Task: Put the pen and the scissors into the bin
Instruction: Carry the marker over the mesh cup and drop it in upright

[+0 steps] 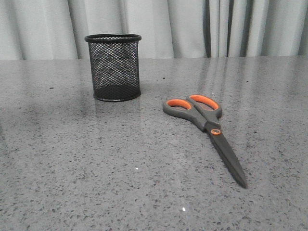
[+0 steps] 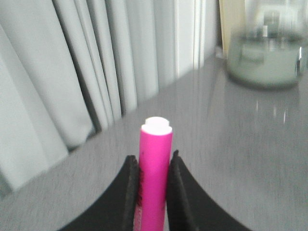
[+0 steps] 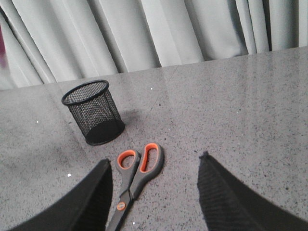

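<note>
**Pen in hand, bin waiting, scissors flat on the counter**

Starting on our left, the left end effector (image 2: 153, 192) is closed on the pen (image 2: 155, 163), its two dark fingers (image 2: 131, 192) pressed against either side of the pink barrel, with the white tip pointing out beyond them. Neither arm shows in the front view, so we cannot say where the pen is relative to the bin from there; the left wrist view shows only curtain, counter and a blurred pale object far off.

The bin (image 1: 114, 67) stands upright on the counter (image 1: 72, 168), towards the back left, and looks empty through its mesh. To its right and nearer to us lie the scissors (image 1: 207, 126), flat and closed, well apart from the bin, orange-lined handles towards the bin and blades pointing away to the front right.

Over them, the right end effector (image 3: 154, 192) is partly open and holds nothing, with the scissors (image 3: 134, 179) lying well below and beyond its fingers.

We judge the step in hand to be dropping the pen. To do it well, we should bring the pen over the middle of the rim, turn it near vertical, lower it inside and only then release, so the light bin is not knocked over.
</note>
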Motion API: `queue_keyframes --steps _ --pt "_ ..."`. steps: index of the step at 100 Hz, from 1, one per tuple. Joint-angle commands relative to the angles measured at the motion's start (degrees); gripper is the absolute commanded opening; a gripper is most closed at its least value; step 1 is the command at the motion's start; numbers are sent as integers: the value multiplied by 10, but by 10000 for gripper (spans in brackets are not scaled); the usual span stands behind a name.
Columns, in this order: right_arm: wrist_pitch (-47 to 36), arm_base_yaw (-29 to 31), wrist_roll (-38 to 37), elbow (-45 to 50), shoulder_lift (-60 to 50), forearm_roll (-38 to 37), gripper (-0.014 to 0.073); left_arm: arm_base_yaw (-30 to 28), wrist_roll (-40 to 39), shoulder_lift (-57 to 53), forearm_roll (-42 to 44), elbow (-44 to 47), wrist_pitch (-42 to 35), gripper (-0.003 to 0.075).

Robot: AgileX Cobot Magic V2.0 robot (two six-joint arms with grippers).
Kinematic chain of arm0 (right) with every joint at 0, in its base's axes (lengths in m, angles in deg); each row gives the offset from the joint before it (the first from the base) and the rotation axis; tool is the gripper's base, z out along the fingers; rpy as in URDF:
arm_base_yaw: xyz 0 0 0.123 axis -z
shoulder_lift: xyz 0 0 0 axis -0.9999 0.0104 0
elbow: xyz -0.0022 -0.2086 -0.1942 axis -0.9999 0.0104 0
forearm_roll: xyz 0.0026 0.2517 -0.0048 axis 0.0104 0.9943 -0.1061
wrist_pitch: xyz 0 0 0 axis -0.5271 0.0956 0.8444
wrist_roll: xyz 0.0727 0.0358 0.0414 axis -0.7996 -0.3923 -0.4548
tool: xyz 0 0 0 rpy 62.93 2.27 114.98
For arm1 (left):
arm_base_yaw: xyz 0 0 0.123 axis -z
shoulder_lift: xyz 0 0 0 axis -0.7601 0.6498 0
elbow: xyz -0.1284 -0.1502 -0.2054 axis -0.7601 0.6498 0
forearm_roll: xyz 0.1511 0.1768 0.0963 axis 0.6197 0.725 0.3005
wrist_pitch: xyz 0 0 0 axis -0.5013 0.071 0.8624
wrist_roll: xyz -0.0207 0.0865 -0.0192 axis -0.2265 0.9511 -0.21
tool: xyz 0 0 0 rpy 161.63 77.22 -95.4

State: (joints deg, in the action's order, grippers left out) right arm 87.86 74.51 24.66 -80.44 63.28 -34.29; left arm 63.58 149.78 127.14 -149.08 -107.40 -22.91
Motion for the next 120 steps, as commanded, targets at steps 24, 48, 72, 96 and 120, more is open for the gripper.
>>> queue_keyframes --steps 24,48,72,96,120 --pt "-29 -1 4 -20 10 -3 360 4 114 66 -216 0 59 -19" --pt "-29 -1 4 -20 10 -3 360 7 140 141 -216 -24 140 -19" --pt "-29 -1 4 -20 10 -3 360 7 164 204 -216 -62 133 -19" --pt "-29 -1 4 -20 10 -3 360 7 173 253 -216 -70 119 -17" --pt "-23 -1 4 -20 10 -3 360 -3 174 251 -216 -70 117 399"
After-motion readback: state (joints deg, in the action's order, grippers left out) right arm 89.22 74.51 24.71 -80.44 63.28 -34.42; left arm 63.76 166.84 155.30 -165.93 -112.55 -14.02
